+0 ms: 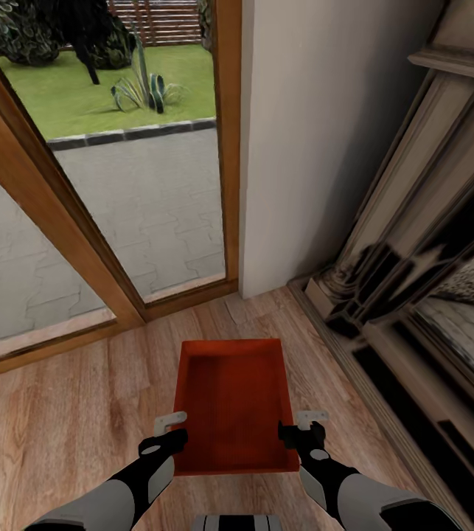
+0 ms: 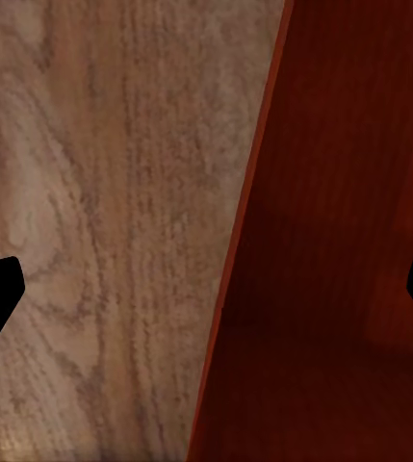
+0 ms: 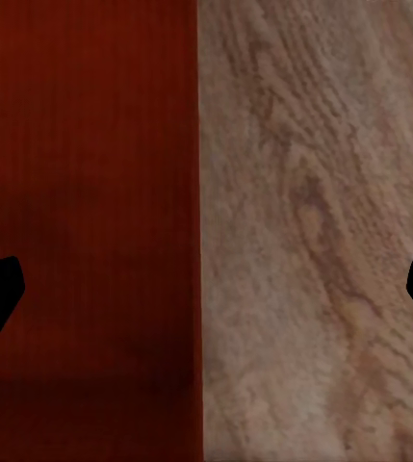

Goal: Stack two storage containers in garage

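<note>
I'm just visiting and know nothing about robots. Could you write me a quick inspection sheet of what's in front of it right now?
Surface: light wood plank floor, bare around the bin.
Job's things: one orange-red storage container between the two arms, open side up, nothing inside it.
Clutter: nothing seen.
Grippers: left gripper at the container's left wall, right gripper at its right wall. In each wrist view the wall edge runs between the two fingertips, with the jaws spread wide.
Cables: nothing seen.
Surroundings: wood-framed glass doors ahead, paving and lawn outside; white wall; fireplace on the right.
</note>
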`<state>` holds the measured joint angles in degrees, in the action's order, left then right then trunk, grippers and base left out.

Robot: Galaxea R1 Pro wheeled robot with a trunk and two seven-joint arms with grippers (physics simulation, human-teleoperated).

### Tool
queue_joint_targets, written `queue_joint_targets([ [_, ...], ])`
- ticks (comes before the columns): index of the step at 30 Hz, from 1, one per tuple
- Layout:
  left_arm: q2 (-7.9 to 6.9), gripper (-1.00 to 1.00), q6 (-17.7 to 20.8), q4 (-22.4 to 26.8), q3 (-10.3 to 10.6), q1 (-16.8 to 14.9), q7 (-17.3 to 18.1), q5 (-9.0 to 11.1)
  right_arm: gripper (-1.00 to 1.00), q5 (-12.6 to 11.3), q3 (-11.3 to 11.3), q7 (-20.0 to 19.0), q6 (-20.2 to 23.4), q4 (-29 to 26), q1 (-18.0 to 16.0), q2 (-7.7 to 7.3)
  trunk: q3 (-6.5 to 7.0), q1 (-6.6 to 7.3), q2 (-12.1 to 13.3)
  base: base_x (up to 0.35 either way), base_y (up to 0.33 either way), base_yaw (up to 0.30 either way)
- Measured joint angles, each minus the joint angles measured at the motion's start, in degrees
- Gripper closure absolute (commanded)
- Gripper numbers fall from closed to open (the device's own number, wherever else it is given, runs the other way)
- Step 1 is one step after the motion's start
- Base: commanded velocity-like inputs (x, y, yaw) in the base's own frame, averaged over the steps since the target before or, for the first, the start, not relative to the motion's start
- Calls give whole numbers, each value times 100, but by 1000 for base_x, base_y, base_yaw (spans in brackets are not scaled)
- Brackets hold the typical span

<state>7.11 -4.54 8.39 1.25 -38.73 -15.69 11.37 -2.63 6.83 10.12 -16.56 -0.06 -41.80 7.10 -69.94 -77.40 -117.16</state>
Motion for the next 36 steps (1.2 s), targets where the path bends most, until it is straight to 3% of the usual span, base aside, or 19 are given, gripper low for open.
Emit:
queue_joint_targets([
  [12, -35, -100, 12, -7, 0, 0, 32, -70, -100, 0, 8, -8, -9, 7, 5, 0, 0, 0, 0, 0, 0, 0],
  [17, -38, -100, 16, -8, 55, 0, 57, -538, -100, -10, 8, -8, -8, 16, 6, -5, 0, 0, 0, 0, 0, 0],
  [21, -42, -100, 6, -8, 71, 0, 75, -729, -100, -14, 8, -8, -8, 17, 8, -8, 0, 0, 0, 0, 0, 0],
  [36, -35, -100, 2, -7, 80, 0, 94, -803, -100, -24, 0, 0, -8, 65, 9, -1, 0, 0, 0, 0, 0, 0],
])
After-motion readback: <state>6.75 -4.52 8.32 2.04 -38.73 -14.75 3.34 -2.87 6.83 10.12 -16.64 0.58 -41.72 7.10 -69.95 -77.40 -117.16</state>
